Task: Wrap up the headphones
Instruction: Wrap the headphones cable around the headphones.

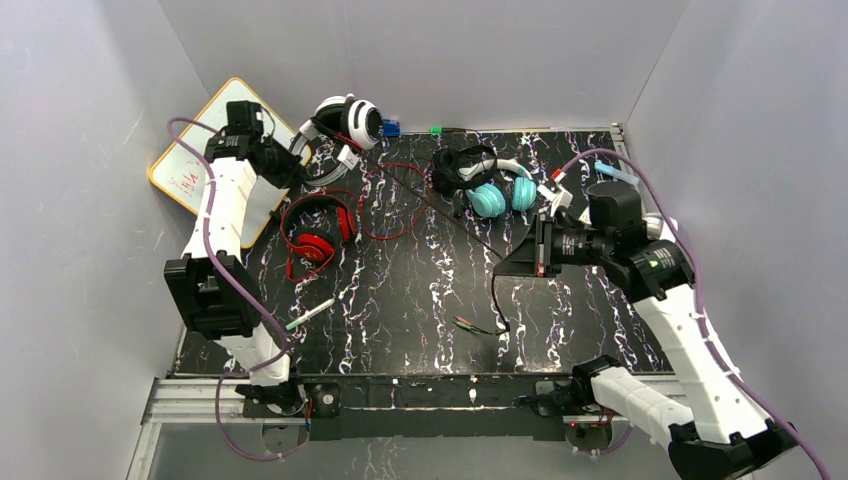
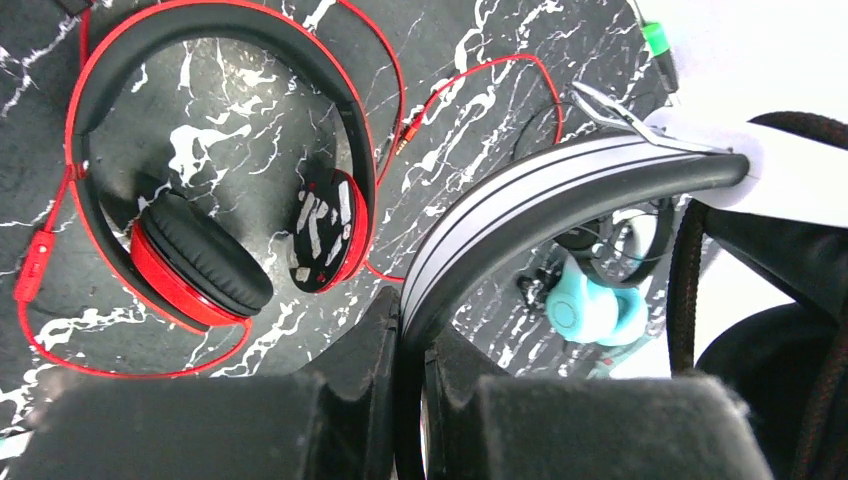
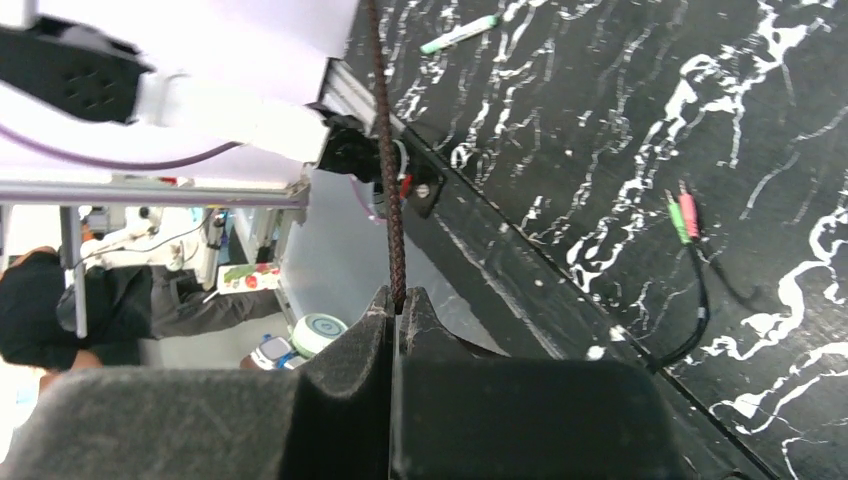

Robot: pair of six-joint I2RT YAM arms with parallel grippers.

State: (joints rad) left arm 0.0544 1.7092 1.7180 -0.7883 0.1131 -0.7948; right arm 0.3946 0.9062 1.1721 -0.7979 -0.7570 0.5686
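Observation:
My left gripper (image 1: 298,168) is shut on the striped band (image 2: 540,190) of the white-and-black headphones (image 1: 352,121), held at the back left. Their dark braided cord (image 1: 440,210) runs across the mat to my right gripper (image 1: 507,262), which is shut on it (image 3: 388,150); the fingertips (image 3: 384,305) pinch the cord. The cord's green and pink plugs (image 1: 465,322) lie on the mat. The red headphones (image 1: 315,232) lie flat, also in the left wrist view (image 2: 200,250). The teal headphones (image 1: 500,196) and the small black ones (image 1: 455,165) lie at the back middle. I cannot pick out the all-white ones.
A whiteboard (image 1: 200,165) leans at the back left. A green-tipped marker (image 1: 312,313) lies on the black marbled mat (image 1: 420,290). Small blue (image 1: 390,127) and green (image 1: 437,129) objects sit at the back wall. Grey walls close three sides.

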